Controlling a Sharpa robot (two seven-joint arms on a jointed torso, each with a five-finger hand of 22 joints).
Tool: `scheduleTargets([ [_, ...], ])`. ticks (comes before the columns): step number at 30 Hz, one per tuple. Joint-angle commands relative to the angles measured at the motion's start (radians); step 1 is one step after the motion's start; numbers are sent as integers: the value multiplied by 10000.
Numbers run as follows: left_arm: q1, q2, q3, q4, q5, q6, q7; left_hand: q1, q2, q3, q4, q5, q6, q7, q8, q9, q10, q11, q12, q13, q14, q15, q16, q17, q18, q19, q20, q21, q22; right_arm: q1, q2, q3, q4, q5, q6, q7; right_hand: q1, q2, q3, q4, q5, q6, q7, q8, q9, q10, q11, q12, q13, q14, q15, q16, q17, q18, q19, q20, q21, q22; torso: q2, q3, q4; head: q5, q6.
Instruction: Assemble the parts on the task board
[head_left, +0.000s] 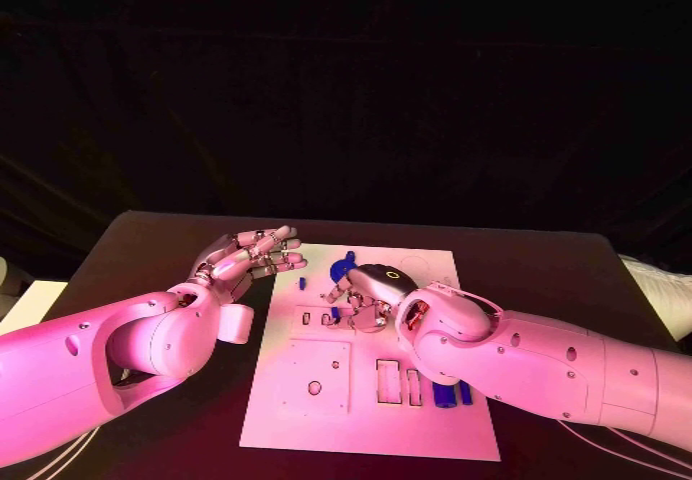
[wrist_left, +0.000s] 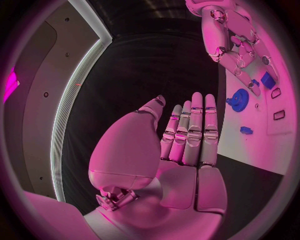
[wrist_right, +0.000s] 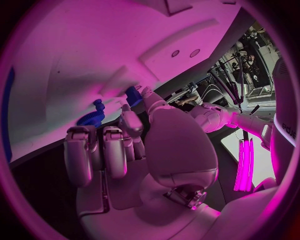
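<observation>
A: Where was the board?

B: The board (head_left: 310, 400) lay mid-table, long side running from 12 to 6 o'clock. A blue gear (head_left: 343, 266) sat near its 12 o'clock end, a small blue part (head_left: 303, 283) by its 9 o'clock edge, and two blue pieces (head_left: 453, 393) lay beside empty slots toward 4 o'clock.

A: And the left hand?

B: The left hand (head_left: 248, 257) hovered off the board's 10 o'clock corner, over the table (head_left: 159, 250). In the left wrist view its fingers (wrist_left: 195, 131) were straight and side by side, the palm bare, holding nothing.

A: The right hand?

B: The right hand (head_left: 369, 292) was over the board's upper middle, just at 5 o'clock of the gear, fingers curled downward toward the plate. In the right wrist view the fingertips (wrist_right: 132, 116) reached toward a blue part (wrist_right: 133, 94) beside the gear (wrist_right: 92, 118).

A: Was it gripping that part?

B: I could not tell; the fingertips hid the contact in every view.
</observation>
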Motion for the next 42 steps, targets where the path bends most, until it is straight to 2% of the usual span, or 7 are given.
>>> scheduleTargets([
  [1, 4, 26, 4, -9, 8, 297, 11, 28, -7, 4, -70, -52, 19, 45, -66, -7, 16, 70, -37, -14, 43, 14, -66, 10, 132, 49, -9, -36, -10, -12, -50, 6, 107, 219, -1260, 854, 0, -84, -63, -7, 65, -67, -7, -11, 3, 24, 47, 61, 16, 922, 97, -35, 2059, -131, 463, 91, 0, 1590, -6, 4, 6, 4, 2],
  [14, 4, 130, -20, -322, -1571, 2, -1433, -277, -156, 77, 28, -89, 732, -523, 54, 79, 1780, -704, 465, 206, 3300, -991, 1858, 1531, 160, 2845, -1016, 1609, 706, 482, -1555, 304, 1361, 3459, -70, 3540, 191, -90, -518, 147, 569, -134, 19, -3, 13, -125, 73, -82, -93, 898, 118, -85, 1974, -115, 417, 113, -41, 1523, -59, 12, -38, 75, 42],
  [17, 6, 202, -21, -471, -2730, 61, -2672, -416, -444, 31, 61, -115, 1181, -937, 186, 180, 3054, -1154, 1084, 679, 3598, -1463, 9413, 8438, 78, 4101, -1510, 2863, 1389, 770, -2176, 335, 1666, 4126, 71, 3593, 209, -87, -537, 146, 579, -138, 20, -2, 13, -144, 75, -120, -116, 889, 119, -105, 1934, -109, 401, 114, -55, 1495, -121, 31, -62, 77, 19],
  [21, 10, 348, -19, -689, -4729, 452, -4712, -890, -481, -409, 278, -129, 1618, -1261, 734, 525, 3905, -1489, 3083, 2252, 3883, -1666, 13890, 13432, -763, 5260, -1809, 8470, 8153, 1197, -2951, 355, 1791, 4951, -20, 3559, 273, -21, -575, 154, 630, -110, 13, 16, 21, -125, 68, -62, -91, 889, 117, -106, 1936, -111, 405, 116, -53, 1503, -219, 81, -117, 115, -15],
  [26, 119, 513, 1, -834, -7145, 1605, -7493, -1699, -179, -1415, 1478, -375, 1019, -1584, 2033, 1462, 2499, -1559, 8582, 7583, 3927, -1725, 14207, 13858, -927, 4823, -1832, 10117, 9923, 1488, -3630, 362, 1634, 5426, -213, 3449, 333, 42, -626, 165, 732, -78, 4, 29, 27, -98, 58, -9, -73, 891, 110, -104, 1945, -113, 412, 112, -48, 1516, -364, 129, -189, 149, -87],
  [28, 243, 618, 6, -898, -7912, 2001, -8274, -1875, -81, -1814, 1426, -296, 859, -1432, 2645, 1887, 2206, -1483, 9303, 8319, 3927, -1709, 14207, 13858, -947, 4744, -1809, 10523, 10461, 1532, -3781, 363, 1566, 5493, -261, 3412, 337, 47, -636, 168, 747, -73, 3, 30, 28, -100, 57, -17, -80, 888, 109, -111, 1930, -112, 409, 112, -51, 1510, -401, 166, -197, 189, -91],
  [42, 853, 2022, 10, -1838, -10373, 3069, -10852, -1989, 637, -3174, 1555, -546, -318, -1648, 5212, 4208, 2366, -1768, 10820, 9841, 3927, -1892, 14207, 13858, -1353, 5357, -1950, 12192, 13145, 1602, -4055, 345, 1208, 5579, -277, 3068, 338, 57, -669, 185, 778, -59, -2, 35, 30, -114, 53, -64, -114, 871, 107, -149, 1856, -103, 388, 110, -69, 1474, -548, 278, -159, 300, -151],
])
